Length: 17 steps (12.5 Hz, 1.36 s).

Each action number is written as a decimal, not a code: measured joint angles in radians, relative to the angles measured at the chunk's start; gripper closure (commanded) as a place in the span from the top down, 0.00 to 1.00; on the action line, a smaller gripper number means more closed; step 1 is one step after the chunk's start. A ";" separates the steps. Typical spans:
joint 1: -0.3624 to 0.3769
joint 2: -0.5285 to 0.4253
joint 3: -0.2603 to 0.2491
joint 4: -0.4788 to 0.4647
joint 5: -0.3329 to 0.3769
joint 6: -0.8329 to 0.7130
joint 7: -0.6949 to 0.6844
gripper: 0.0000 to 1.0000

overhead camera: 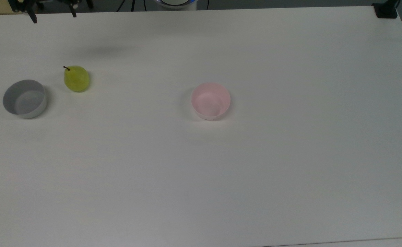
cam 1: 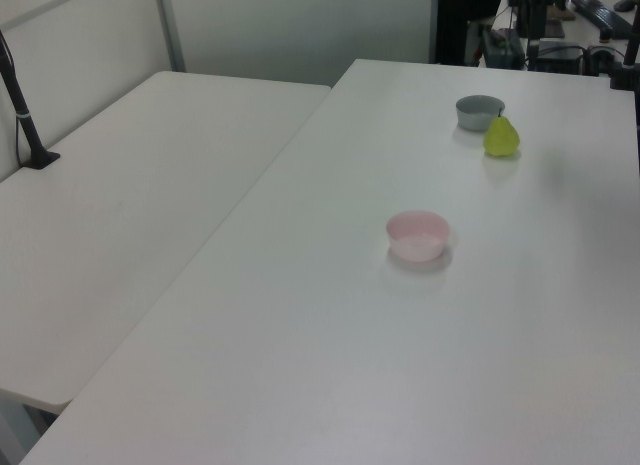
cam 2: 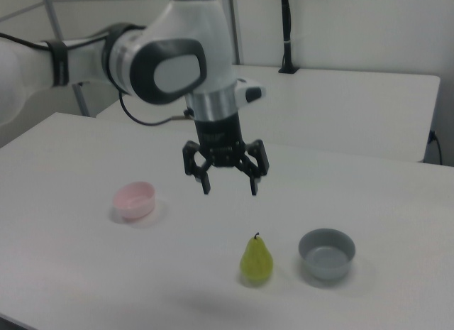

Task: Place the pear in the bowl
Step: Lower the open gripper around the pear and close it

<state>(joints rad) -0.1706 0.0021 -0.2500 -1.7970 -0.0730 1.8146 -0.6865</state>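
Hovering spread wide and empty above the table point(overhead camera: 290, 171), gripper point(cam 2: 230, 185); pear point(overhead camera: 77, 78) upright at the top view's 9 o'clock, just beside grey bowl point(overhead camera: 24, 98), well apart from pink bowl point(overhead camera: 210, 101); risk: off-centre closure may topple the rounded fruit.

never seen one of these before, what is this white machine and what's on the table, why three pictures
The white machine is a robot arm. At its tip is a black two-finger end effector, open and holding nothing, hanging above the table.

The three pictures show the same moment from three cameras: the top view looks down on the table, while the left view and right view look across it from the sides.

On the table are a yellow-green pear standing upright, a grey bowl close beside it but apart, and a pink bowl standing farther off on its own. Both bowls are empty.
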 measured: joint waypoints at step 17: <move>-0.021 0.245 -0.024 -0.181 0.097 0.412 0.005 0.89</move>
<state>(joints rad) -0.1918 0.2468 -0.2741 -1.9778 0.0237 2.2263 -0.6817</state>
